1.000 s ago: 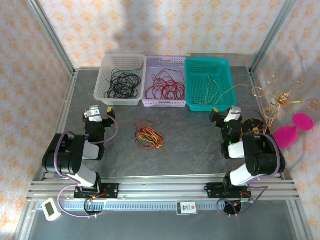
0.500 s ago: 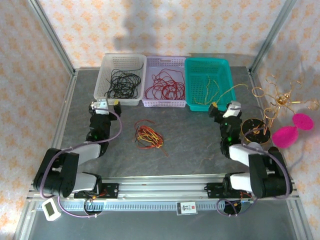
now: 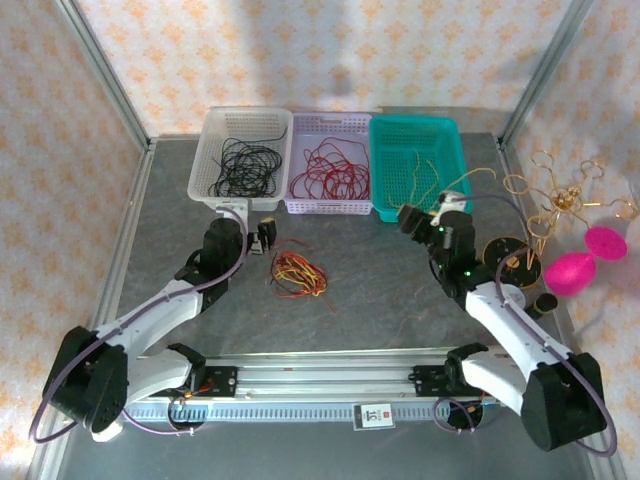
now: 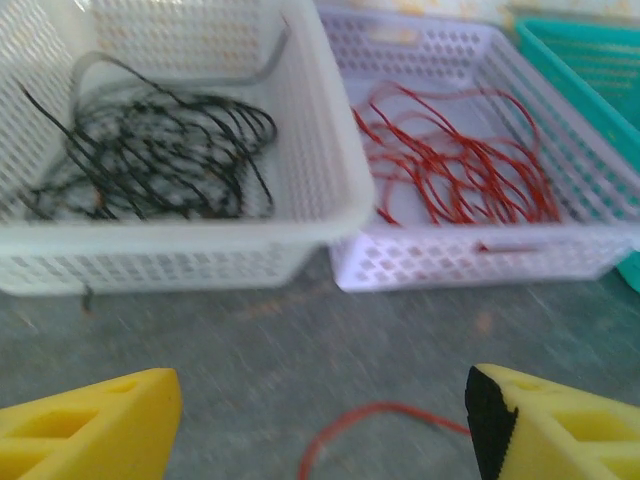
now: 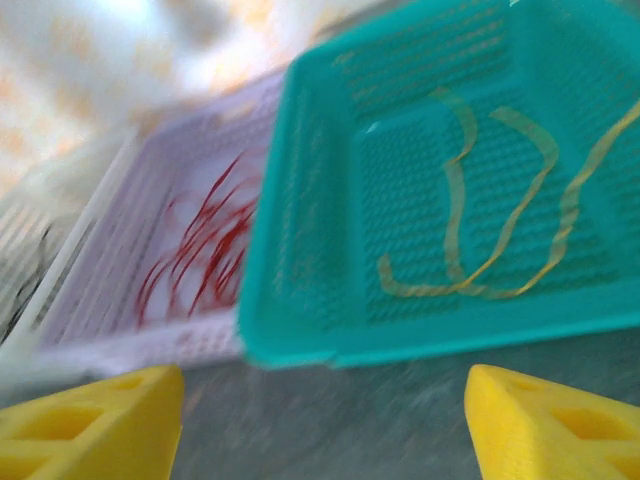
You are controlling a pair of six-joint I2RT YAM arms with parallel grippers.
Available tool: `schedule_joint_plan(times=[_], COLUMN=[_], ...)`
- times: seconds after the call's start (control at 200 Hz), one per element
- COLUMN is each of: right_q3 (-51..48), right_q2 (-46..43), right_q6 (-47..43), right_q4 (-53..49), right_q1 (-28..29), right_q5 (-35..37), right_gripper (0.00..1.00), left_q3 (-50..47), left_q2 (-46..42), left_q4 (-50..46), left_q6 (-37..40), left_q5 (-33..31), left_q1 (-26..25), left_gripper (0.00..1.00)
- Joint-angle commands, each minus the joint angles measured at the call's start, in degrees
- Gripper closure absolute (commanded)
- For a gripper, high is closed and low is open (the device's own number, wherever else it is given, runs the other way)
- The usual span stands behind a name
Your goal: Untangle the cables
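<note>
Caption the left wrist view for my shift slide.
Left fingers open above a stray red cable, facing white basket of black cables and lilac basket of red cables.

I'm looking into a robotics lab cell rather than any lived-in room. The grey table (image 3: pixel 380 290) stands inside an aluminium frame (image 3: pixel 100 65), and the walls behind it seem to be printed backdrop sheets (image 3: pixel 330 50) with an orange pattern, though I can't be sure from up here. My left arm (image 3: pixel 150 315) and right arm (image 3: pixel 510 320) are bolted to a slotted metal rail (image 3: pixel 330 375) along the near edge.
</note>
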Motion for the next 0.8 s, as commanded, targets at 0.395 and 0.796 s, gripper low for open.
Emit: schedule_joint_plan(times=[0.395, 0.796], right_q3=[11.03, 14.81], right_q2=[19.37, 25.38], right_q6=[-3.63, -4.13], right_q4=[-12.5, -11.92], right_q1=[21.45, 23.66], right_q5=[-14.44, -15.2], right_gripper=[0.47, 0.54], left_q3=[0.25, 0.39], left_q2=[-2.66, 5.51], left_q4=[-21.3, -26.47], left_q6=[-11.19, -14.34], left_q5=[11.84, 8.14], left_q1=[-1.62, -1.33], left_gripper=[0.35, 0.47])
